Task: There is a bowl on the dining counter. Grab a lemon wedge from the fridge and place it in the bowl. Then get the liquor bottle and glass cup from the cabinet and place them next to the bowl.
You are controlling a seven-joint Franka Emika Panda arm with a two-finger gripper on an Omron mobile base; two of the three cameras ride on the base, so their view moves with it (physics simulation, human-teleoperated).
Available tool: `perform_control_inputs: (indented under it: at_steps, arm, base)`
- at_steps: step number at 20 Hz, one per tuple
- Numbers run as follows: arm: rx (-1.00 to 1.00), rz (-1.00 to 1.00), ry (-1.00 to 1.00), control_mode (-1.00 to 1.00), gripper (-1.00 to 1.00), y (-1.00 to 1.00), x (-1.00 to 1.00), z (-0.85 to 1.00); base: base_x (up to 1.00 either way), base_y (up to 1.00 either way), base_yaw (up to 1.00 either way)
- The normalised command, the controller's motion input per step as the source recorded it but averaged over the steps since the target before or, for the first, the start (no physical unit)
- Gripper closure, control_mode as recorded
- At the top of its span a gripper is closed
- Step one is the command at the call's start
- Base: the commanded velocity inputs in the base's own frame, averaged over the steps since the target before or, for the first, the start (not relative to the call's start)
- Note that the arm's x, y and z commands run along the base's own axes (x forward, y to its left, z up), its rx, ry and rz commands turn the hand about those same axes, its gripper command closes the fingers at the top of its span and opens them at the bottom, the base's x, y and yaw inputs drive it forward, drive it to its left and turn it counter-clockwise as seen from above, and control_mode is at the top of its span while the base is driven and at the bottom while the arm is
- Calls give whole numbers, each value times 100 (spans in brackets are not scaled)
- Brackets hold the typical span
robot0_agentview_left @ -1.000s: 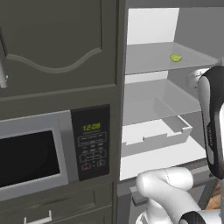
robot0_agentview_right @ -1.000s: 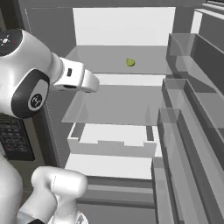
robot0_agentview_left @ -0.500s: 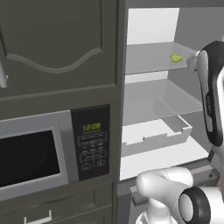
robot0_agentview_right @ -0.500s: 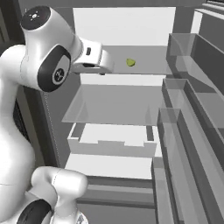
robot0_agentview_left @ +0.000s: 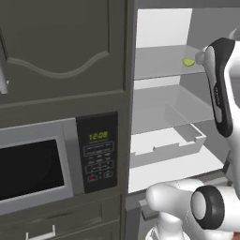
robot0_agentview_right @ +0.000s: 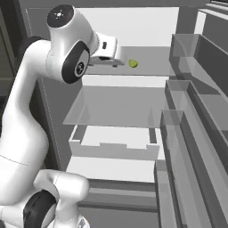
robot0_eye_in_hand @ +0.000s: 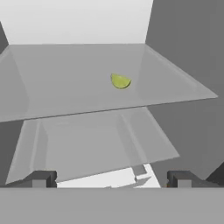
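The fridge (robot0_agentview_right: 133, 26) stands open in front of me. A small yellow-green lemon wedge (robot0_agentview_right: 132, 63) lies on its upper glass shelf (robot0_agentview_right: 151, 67), toward the right side. My gripper (robot0_agentview_right: 116, 61) hovers at shelf height just left of the wedge, a short gap away. In the hand view the lemon wedge (robot0_eye_in_hand: 120, 81) sits ahead on the shelf (robot0_eye_in_hand: 65, 87), well beyond my gripper (robot0_eye_in_hand: 111, 179), whose fingertips (robot0_eye_in_hand: 41, 178) stand wide apart with nothing between them. From the left base view the wedge (robot0_agentview_left: 188, 62) shows beside my raised arm (robot0_agentview_left: 220, 89).
A lower glass shelf (robot0_agentview_right: 116, 107) and a white drawer (robot0_agentview_right: 111, 144) sit beneath the upper shelf. Door bins (robot0_agentview_right: 196, 111) line the right side. A dark oven tower with a microwave (robot0_agentview_left: 33, 173) stands left of the fridge opening.
My arm has risen and swung the hand up to the upper shelf, bringing it close to the lemon wedge. The jaws stayed open.
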Motion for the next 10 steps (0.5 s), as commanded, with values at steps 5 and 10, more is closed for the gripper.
perform_control_inputs:
  at_steps: [5, 10]
  arm:
    - [0, 0, 0, -100, -100, -6, 71, 0]
    - [0, 0, 0, -100, -100, -17, 64, 0]
  base:
    - [0, 0, 0]
    - [0, 0, 0]
